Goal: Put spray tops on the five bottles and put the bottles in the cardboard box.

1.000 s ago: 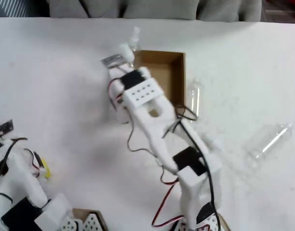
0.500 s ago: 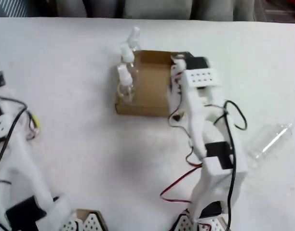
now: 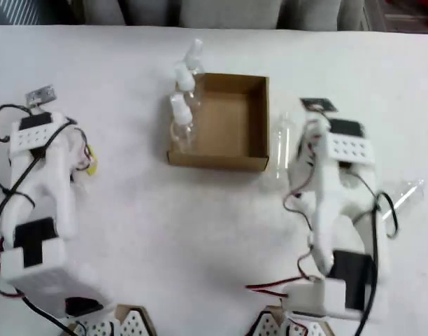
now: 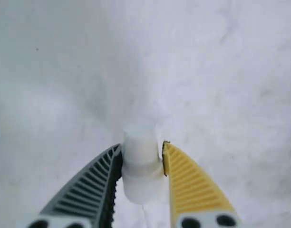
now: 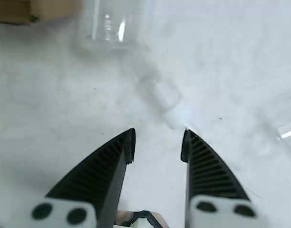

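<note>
My left gripper (image 4: 140,152) is shut on a white spray top (image 4: 140,166), pinched between its grey and yellow fingers just above the white table. In the high view it sits at the table's left side (image 3: 84,157). My right gripper (image 5: 157,140) stands open over a second white spray top (image 5: 164,99) lying on the table. A clear uncapped bottle (image 3: 280,143) lies right of the cardboard box (image 3: 252,122); it is also in the right wrist view (image 5: 112,23). Three capped bottles (image 3: 180,115) stand along the box's left wall. Another clear bottle (image 3: 399,199) lies far right.
The right arm (image 3: 333,189) stretches from the front edge toward the box's right side, and the left arm (image 3: 36,182) runs up the left side. The box's inside floor (image 3: 224,119) is bare right of the capped bottles. Open table lies between the arms.
The right arm swung from the box's left wall to the right of the box, leaving a third capped bottle standing there. The left arm moved farther up the table's left side.
</note>
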`<action>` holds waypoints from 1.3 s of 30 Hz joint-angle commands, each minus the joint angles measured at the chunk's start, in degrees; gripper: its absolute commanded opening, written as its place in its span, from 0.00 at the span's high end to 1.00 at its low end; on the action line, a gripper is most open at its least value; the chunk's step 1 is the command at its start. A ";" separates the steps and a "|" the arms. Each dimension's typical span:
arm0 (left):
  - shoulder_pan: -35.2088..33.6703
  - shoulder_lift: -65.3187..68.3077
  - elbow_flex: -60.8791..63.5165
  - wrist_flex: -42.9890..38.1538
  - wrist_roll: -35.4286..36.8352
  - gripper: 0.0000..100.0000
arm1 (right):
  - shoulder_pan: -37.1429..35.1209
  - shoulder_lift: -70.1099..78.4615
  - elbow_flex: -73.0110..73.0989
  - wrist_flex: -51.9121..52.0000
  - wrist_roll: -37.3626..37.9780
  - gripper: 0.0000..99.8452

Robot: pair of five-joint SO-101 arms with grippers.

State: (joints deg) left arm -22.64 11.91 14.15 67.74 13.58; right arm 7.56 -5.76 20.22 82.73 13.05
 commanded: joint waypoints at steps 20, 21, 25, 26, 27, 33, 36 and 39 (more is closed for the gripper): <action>6.73 -2.95 -2.29 -3.34 2.46 0.74 | 29.67 -13.85 8.88 -12.35 14.07 0.86; 6.81 -3.38 -2.29 -2.64 2.37 0.74 | 29.85 -13.85 8.88 -13.32 13.98 0.86; 6.81 -6.55 -2.29 1.23 2.02 0.73 | 31.60 -13.85 9.05 -18.07 12.13 0.86; 6.81 -7.69 -2.11 2.20 1.76 0.73 | 32.22 -13.85 9.05 -19.38 10.37 0.86; 6.90 -8.92 -1.58 2.99 0.70 0.73 | 32.84 -13.76 9.05 -20.79 8.88 0.86; 7.78 -19.03 5.01 4.75 -1.41 0.73 | 33.36 -11.91 8.70 -25.27 6.68 0.86; 10.42 -25.19 9.49 5.01 -1.32 0.73 | 32.84 -7.96 7.21 -25.89 6.68 0.85; 12.79 -31.43 14.68 5.01 -1.23 0.73 | 32.66 -3.21 4.40 -25.71 6.68 0.85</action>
State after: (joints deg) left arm -12.62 -11.91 26.29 72.04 12.70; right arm 40.26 -11.38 29.19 57.67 20.35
